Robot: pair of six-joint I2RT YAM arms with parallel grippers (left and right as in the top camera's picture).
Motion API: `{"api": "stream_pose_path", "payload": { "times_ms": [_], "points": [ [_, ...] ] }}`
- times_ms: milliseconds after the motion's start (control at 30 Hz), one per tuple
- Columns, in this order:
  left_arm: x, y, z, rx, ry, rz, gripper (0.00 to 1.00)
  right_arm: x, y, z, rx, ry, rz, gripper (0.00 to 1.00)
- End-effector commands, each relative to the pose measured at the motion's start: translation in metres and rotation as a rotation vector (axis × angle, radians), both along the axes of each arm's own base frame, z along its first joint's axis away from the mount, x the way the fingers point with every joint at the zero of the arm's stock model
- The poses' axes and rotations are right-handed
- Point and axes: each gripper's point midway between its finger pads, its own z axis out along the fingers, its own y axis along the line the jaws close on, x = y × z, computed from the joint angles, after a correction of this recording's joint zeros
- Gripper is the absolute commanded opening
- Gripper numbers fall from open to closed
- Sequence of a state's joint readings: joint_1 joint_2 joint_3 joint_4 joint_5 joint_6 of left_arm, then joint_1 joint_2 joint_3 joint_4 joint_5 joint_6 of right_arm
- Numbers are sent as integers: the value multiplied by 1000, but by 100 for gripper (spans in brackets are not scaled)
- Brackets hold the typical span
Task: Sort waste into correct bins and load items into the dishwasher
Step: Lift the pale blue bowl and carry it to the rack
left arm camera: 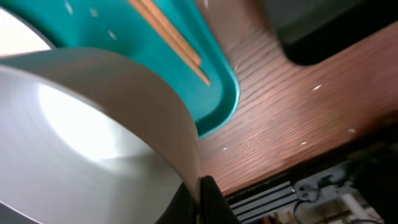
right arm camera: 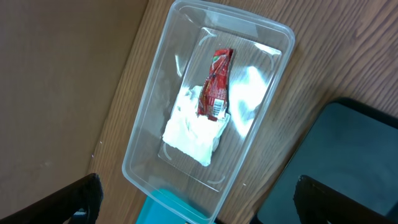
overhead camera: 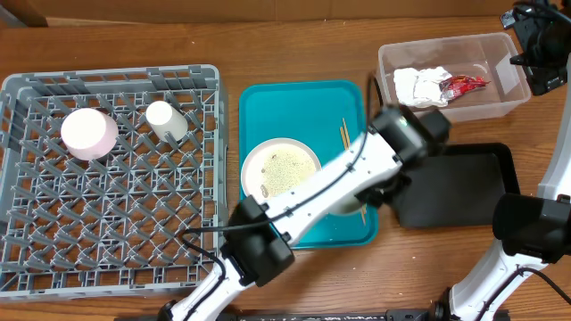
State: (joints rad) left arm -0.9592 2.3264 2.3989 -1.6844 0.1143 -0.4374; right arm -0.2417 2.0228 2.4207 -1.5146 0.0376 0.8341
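Overhead, pale bowl (left arm camera: 93, 137) mostly hidden beneath the left arm (overhead camera: 339, 174).

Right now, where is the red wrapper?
In the overhead view, the red wrapper lies inside the clear tub at the far right, partly on the white napkin, just behind the black tray.

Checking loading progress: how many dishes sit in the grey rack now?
2: a pinkish dish near the rack's far left corner, and a small white cup beside it on the right. The left arm partly hides the rack's near right corner.
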Motion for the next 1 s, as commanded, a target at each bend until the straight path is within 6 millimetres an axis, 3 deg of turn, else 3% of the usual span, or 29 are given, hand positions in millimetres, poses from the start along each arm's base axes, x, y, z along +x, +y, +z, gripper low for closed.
{"api": "stream_pose_path", "payload": {
  "times_ms": [0,167,267,300,333,433,667,800,967],
  "points": [
    [32,17,31,-102,-24,24,4,0,-3,1,-10,-3,-6,100],
    [75,65,69,-168,-95,169,4,0,-3,1,-10,-3,-6,100],
    [90,103,96,-202,-144,249,4,0,-3,1,-10,-3,-6,100],
    [92,114,103,-209,-156,273,4,0,-3,1,-10,-3,-6,100],
    [94,139,116,-208,-185,323,4,0,-3,1,-10,-3,-6,100],
    [90,180,128,-193,-214,405,4,0,-3,1,-10,-3,-6,100],
    [82,263,127,-144,-209,587,4,0,-3,1,-10,-3,-6,100],
    [99,284,122,-209,-212,614,4,0,-3,1,-10,-3,-6,100],
    [128,285,134,-540,-231,532,4,0,-3,1,-10,-3,-6,100]
  ]
}}
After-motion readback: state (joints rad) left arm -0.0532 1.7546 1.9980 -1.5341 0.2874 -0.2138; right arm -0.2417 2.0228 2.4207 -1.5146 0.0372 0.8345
